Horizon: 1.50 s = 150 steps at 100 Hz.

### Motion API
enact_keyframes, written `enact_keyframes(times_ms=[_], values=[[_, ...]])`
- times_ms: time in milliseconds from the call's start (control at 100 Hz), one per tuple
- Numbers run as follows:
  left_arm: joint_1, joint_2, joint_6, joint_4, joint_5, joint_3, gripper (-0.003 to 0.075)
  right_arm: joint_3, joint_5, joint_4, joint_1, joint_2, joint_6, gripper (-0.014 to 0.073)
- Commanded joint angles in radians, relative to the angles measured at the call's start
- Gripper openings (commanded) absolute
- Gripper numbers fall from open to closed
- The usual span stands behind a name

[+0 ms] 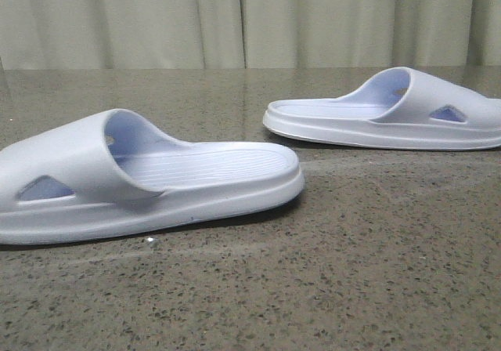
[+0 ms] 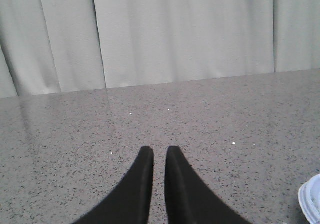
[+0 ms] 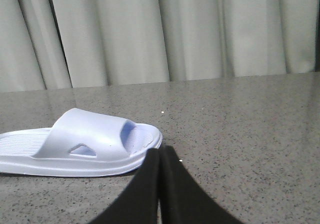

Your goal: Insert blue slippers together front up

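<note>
Two pale blue slippers lie sole-down on the speckled stone table. The near one is at the left, strap end left. The far one is at the right, strap end right. No gripper shows in the front view. In the right wrist view my right gripper is shut and empty, its tips just beside the toe end of the far slipper. In the left wrist view my left gripper is all but shut, a thin gap between its fingers, empty, over bare table. A slipper's edge shows in that view's corner.
The table is grey speckled stone. A pale curtain hangs along its far edge.
</note>
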Motion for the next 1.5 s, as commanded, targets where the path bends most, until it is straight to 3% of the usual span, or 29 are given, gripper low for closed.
enact_keyframes(times_ms=[0,1120,1490], values=[[0.003,-0.029,-0.010,-0.008,-0.082,0.008,0.0016,0.021,-0.080,-0.008,-0.008,-0.019,-0.003,-0.0107],[0.003,-0.029,-0.010,-0.008,-0.086,0.008,0.0016,0.021,-0.080,-0.008,-0.008,-0.019,-0.003,-0.0107],[0.003,-0.029,-0.010,-0.008,-0.116,0.008,0.0016,0.021,-0.173,-0.008,-0.008,-0.019,-0.003,-0.0107]])
